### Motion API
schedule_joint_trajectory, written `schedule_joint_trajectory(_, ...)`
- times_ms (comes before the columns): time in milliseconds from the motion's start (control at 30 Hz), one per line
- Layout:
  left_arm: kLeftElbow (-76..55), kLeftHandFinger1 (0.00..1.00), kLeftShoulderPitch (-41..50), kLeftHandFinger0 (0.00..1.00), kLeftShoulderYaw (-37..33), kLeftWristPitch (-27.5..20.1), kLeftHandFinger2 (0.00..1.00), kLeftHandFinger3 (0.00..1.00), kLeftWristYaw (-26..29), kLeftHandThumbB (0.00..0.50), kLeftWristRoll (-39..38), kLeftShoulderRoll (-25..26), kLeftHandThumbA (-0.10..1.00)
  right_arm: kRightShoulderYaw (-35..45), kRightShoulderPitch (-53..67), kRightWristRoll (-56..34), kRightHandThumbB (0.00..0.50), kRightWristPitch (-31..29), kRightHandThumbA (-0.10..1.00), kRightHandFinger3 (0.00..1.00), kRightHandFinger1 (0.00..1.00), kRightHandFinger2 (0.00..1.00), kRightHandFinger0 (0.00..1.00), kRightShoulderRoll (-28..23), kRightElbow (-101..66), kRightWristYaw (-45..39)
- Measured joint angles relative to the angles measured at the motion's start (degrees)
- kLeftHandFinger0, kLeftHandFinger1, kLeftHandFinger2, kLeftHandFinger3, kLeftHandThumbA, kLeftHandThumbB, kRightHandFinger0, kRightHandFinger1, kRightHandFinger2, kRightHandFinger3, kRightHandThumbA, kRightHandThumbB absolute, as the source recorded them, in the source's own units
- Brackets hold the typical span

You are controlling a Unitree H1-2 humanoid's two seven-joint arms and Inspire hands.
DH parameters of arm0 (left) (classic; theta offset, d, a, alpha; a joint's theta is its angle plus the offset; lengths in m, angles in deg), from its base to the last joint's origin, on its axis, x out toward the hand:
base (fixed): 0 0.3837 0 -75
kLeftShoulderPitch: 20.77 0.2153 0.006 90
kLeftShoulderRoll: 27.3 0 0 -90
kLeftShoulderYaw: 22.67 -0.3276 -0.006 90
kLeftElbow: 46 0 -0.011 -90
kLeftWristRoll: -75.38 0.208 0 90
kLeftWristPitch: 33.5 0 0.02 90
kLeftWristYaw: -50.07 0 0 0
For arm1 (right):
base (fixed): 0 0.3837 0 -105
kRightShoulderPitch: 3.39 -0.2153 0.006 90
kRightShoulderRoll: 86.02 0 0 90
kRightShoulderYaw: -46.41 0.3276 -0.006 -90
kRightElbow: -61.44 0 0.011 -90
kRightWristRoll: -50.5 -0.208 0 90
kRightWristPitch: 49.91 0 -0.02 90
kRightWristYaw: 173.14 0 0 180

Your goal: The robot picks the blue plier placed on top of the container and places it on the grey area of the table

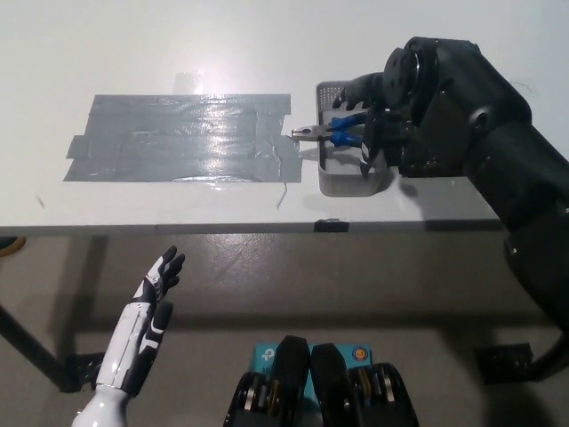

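Note:
The blue-handled plier (332, 133) lies across the top of a small grey container (347, 182) on the white table, its metal nose sticking out over the container's left rim. My black right hand (378, 124) hovers over the container's right half, fingers spread above and around the blue handles; part of the handles is hidden under it. No grasp shows. The grey taped area (182, 138) lies left of the container. My white left hand (147, 325) rests open below the table edge at lower left.
The white table (222, 44) stretches behind and around the tape; its front edge (267, 228) runs across the middle of the picture. Below it lies the floor, with table legs at lower left and lower right.

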Motion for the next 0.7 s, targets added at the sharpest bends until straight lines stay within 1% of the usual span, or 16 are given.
schedule_joint_trajectory(100, -0.2, 1.00, 0.0, 1.00, 0.0, 0.0, 1.00, 1.00, 0.0, 0.109, 0.1, 0.0, 1.00, 0.1, -0.1, 0.0, 0.360, 0.0, 1.00, 1.00, 1.00, 1.00, 1.00, 0.2, 0.7, 0.5)
schedule_joint_trajectory(167, -0.3, 1.00, 0.0, 1.00, 0.0, 0.0, 1.00, 1.00, 0.0, 0.112, 0.3, 0.0, 1.00, 0.2, -0.2, 0.0, 0.349, 0.0, 1.00, 1.00, 1.00, 1.00, 1.00, 0.3, 1.1, 0.7)
schedule_joint_trajectory(233, -0.5, 1.00, 0.0, 1.00, 0.0, 0.0, 1.00, 1.00, 0.0, 0.101, 0.4, 0.0, 1.00, 0.3, -0.3, 0.0, 0.344, 0.0, 1.00, 1.00, 1.00, 1.00, 1.00, 0.4, 1.6, 1.1)
schedule_joint_trajectory(300, -0.5, 1.00, 0.0, 1.00, 0.0, 0.0, 1.00, 1.00, 0.0, 0.109, 0.6, 0.0, 1.00, 0.3, -0.4, 0.0, 0.335, 0.0, 1.00, 1.00, 1.00, 1.00, 1.00, 0.5, 2.1, 1.6)
schedule_joint_trajectory(400, -0.6, 1.00, 0.0, 1.00, 0.0, 0.0, 1.00, 1.00, 0.0, 0.118, 0.7, 0.0, 0.99, 0.3, -0.6, 0.1, 0.355, -0.2, 1.00, 1.00, 1.00, 1.00, 1.00, 0.6, 2.9, 2.4)
schedule_joint_trajectory(467, -0.7, 1.00, 0.0, 1.00, 0.0, 0.0, 1.00, 1.00, -0.1, 0.114, 0.7, 0.0, 0.99, 0.3, -0.7, 0.1, 0.354, -0.3, 1.00, 1.00, 1.00, 1.00, 1.00, 0.7, 3.3, 2.9)
schedule_joint_trajectory(500, -0.7, 1.00, 0.0, 1.00, -0.1, 0.0, 1.00, 1.00, -0.1, 0.115, 0.7, 0.0, 0.99, 0.3, -0.8, 0.1, 0.341, -0.4, 1.00, 1.00, 1.00, 1.00, 1.00, 0.8, 3.6, 3.1)
schedule_joint_trajectory(533, -0.7, 1.00, 0.0, 1.00, -0.1, 0.0, 1.00, 1.00, -0.1, 0.116, 0.8, 0.0, 0.99, 0.3, -1.0, 0.1, 0.340, -0.4, 1.00, 1.00, 1.00, 1.00, 1.00, 1.0, 4.0, 3.3)
schedule_joint_trajectory(600, -0.7, 1.00, 0.0, 1.00, -0.1, 0.0, 1.00, 1.00, -0.1, 0.116, 0.8, 0.0, 0.99, 0.3, -1.2, 0.0, 0.349, -0.4, 1.00, 1.00, 1.00, 1.00, 1.00, 1.2, 4.5, 3.5)
schedule_joint_trajectory(633, -0.7, 1.00, 0.0, 1.00, -0.1, 0.0, 1.00, 1.00, -0.1, 0.116, 0.8, 0.0, 0.99, 0.4, -1.4, 0.0, 0.362, -0.4, 1.00, 1.00, 1.00, 1.00, 1.00, 1.3, 4.9, 3.6)
schedule_joint_trajectory(700, -0.7, 1.00, 0.0, 1.00, -0.1, 0.0, 1.00, 1.00, -0.1, 0.116, 0.8, 0.0, 0.99, 0.4, -1.4, 0.0, 0.362, -0.6, 1.00, 1.00, 1.00, 1.00, 1.00, 1.3, 5.1, 3.7)
